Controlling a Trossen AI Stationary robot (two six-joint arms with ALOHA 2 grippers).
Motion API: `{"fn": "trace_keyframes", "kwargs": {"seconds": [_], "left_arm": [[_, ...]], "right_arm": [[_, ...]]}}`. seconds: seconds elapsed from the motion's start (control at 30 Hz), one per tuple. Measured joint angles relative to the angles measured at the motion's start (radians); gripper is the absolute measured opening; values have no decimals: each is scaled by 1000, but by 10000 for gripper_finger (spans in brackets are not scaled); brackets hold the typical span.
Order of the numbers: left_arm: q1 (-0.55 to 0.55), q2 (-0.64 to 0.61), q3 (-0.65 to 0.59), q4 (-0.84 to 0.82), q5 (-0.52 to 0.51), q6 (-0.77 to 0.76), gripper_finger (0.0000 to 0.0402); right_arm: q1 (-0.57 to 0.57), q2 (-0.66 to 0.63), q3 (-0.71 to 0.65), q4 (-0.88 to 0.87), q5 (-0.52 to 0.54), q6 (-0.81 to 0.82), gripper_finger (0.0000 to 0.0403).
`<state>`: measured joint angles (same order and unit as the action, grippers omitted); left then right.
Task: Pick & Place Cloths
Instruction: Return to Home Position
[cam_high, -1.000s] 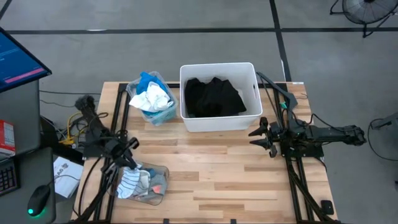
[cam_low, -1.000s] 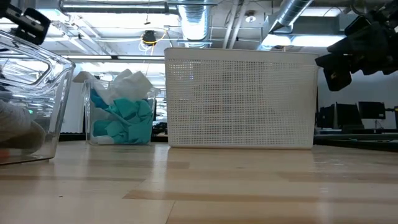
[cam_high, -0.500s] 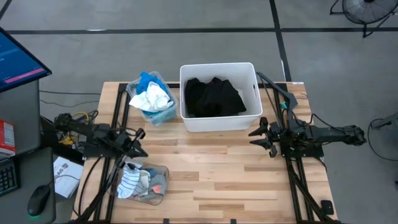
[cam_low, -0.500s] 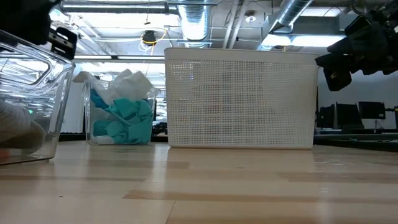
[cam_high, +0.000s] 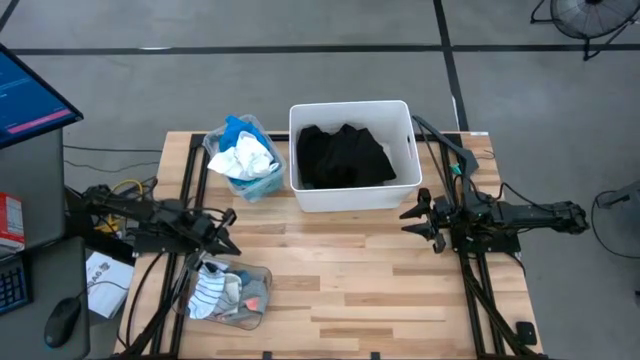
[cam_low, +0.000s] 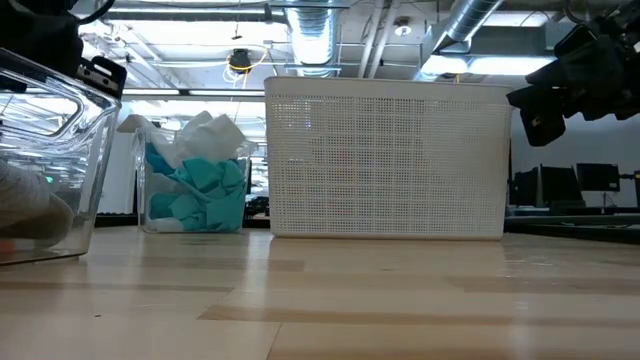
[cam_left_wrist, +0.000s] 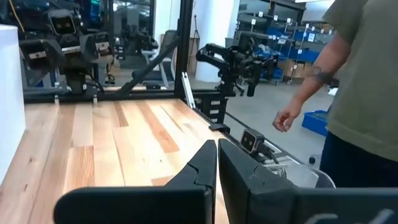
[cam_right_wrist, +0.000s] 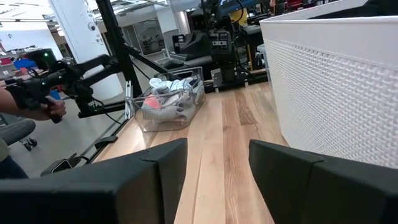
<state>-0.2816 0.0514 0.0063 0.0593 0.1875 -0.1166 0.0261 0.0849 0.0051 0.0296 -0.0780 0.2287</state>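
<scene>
The left gripper (cam_high: 226, 231), fingers together and empty, hangs just beyond the clear bin (cam_high: 265, 292) at the table's (cam_high: 350, 275) near-left corner, where the socks (cam_high: 215, 290) lie. The right gripper (cam_high: 408, 220), fingers apart, waits near the right edge.

Pretty clearly a robotics lab in some industrial unit, not anyone's home. Bare silver ducts (cam_low: 310, 40) and pipes run under an open ceiling. The floor (cam_high: 250, 70) is grey concrete with dark lines across it, and the butcher-block worktop (cam_high: 350, 270) sits on a black metal frame. There's a monitor (cam_high: 25, 95) and mouse (cam_high: 62, 322) off to one side, a floor fan (cam_high: 585, 15), racks with blue bins (cam_left_wrist: 277, 59), another dark arm rig (cam_left_wrist: 233, 59) off the worktop, and a person (cam_left_wrist: 360, 93) standing by it.
</scene>
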Motion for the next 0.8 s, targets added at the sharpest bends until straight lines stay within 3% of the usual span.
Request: {"fn": "trace_keyframes", "kwargs": {"seconds": [0.8], "left_arm": [[0, 148, 0, 11, -3, -46, 2]], "right_arm": [[0, 0, 0, 0, 0, 0, 168]]}}
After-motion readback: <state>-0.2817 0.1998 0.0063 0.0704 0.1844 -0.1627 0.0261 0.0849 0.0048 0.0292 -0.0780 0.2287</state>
